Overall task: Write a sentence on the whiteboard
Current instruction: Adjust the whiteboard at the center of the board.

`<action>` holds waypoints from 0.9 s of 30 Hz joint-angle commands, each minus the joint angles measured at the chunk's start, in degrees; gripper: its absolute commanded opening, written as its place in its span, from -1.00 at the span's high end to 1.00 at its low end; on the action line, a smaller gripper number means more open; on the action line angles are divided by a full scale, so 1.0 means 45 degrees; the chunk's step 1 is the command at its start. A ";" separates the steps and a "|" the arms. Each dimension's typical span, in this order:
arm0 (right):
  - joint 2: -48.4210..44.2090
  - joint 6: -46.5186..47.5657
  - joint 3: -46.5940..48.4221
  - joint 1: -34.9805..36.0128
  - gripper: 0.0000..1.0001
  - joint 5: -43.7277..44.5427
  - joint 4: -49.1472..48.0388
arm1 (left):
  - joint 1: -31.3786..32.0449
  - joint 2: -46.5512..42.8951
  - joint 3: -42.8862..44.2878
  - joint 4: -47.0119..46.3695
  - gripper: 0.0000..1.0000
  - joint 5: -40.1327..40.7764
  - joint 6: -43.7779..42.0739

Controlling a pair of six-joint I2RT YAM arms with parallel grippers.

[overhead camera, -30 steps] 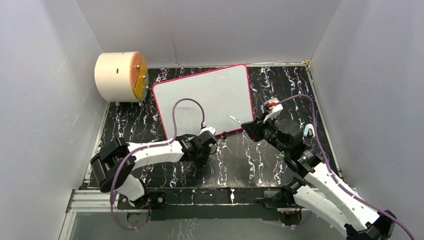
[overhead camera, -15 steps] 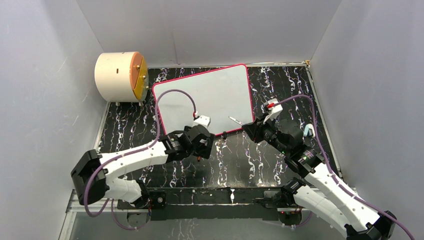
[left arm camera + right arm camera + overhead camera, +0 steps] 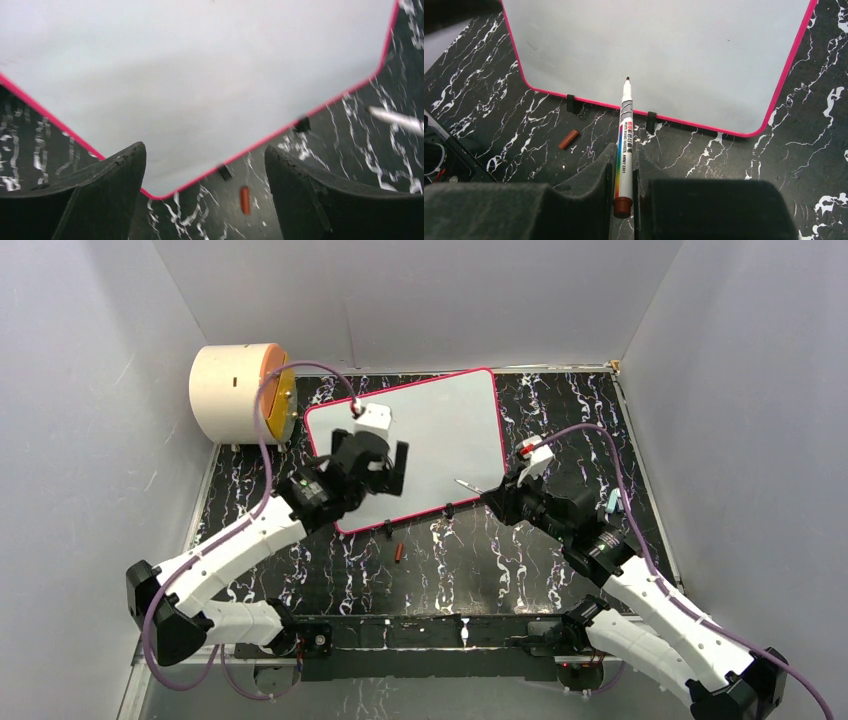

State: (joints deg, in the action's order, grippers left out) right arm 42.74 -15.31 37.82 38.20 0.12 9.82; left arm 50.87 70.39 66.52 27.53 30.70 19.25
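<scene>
The whiteboard [image 3: 450,420] has a smooth, faintly glossy white face and a thin pink-red rim that looks like plastic. Its black clip feet [image 3: 570,103] are matt. The tabletop [image 3: 480,560] is a glossy black sheet with white marble veining. The marker [image 3: 625,132] has a smooth white plastic barrel with a shiny printed label. The reddish-brown cap [image 3: 568,139] looks like plastic too. The fingers [image 3: 100,195] of the left gripper [image 3: 204,150] are matt black with a rough, grainy edge, possibly printed plastic. The arm shells [image 3: 240,540] are smooth white plastic. The cream cylinder [image 3: 225,390] is matt.
</scene>
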 commanded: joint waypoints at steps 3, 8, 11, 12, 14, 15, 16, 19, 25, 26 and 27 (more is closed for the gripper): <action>-0.0143 0.0672 0.0995 -0.0056 1.00 -0.0267 -0.0836 | -0.2546 -0.0763 0.1557 -0.0038 -0.74 -0.0835 -0.1490; 0.0292 0.0899 0.1473 -0.0066 1.00 -0.0217 -0.0861 | -0.4986 -0.0788 0.1884 -0.0357 -0.74 -0.3443 -0.1312; 0.0616 0.1150 0.1827 -0.0060 1.00 -0.0200 -0.0870 | -0.6343 -0.0799 0.1842 -0.0567 -0.74 -0.5025 -0.1315; 0.0729 0.1224 0.1946 -0.0061 1.00 -0.0200 -0.0874 | -0.6786 -0.0816 0.1822 -0.0612 -0.74 -0.5540 -0.1309; 0.0987 0.1370 0.2153 -0.0062 1.00 -0.0231 -0.0890 | -0.7804 -0.0861 0.1679 -0.0869 -0.74 -0.6642 -0.1193; 0.1100 0.1420 0.2219 -0.0066 1.00 -0.0260 -0.0911 | -0.8311 -0.0916 0.1530 -0.1118 -0.74 -0.7461 -0.1098; 0.1229 0.1477 0.2286 -0.0057 1.00 -0.0312 -0.0950 | -0.8858 -0.0933 0.1331 -0.1445 -0.73 -0.8191 -0.0977; 0.1504 0.1544 0.2256 -0.0066 1.00 -0.0614 -0.1234 | -1.0173 -0.0775 0.0880 -0.2308 -0.72 -0.9912 -0.0608; 0.1618 0.1747 0.2103 -0.0038 1.00 -0.1038 -0.1854 | -1.2474 0.0209 -0.0147 -0.4680 -0.67 -1.3193 0.0346; 0.1625 0.1801 0.2103 -0.0041 1.00 -0.1132 -0.1895 | -1.2728 0.0485 -0.0175 -0.5166 -0.65 -1.4041 0.0486; 0.1651 0.1864 0.2086 -0.0059 1.00 -0.1200 -0.1940 | -1.2906 0.0771 -0.0225 -0.5605 -0.62 -1.4582 0.0659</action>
State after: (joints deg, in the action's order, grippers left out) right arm 50.30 -8.82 45.36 38.22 -3.18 6.35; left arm -3.25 70.65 66.61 12.19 -19.55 18.74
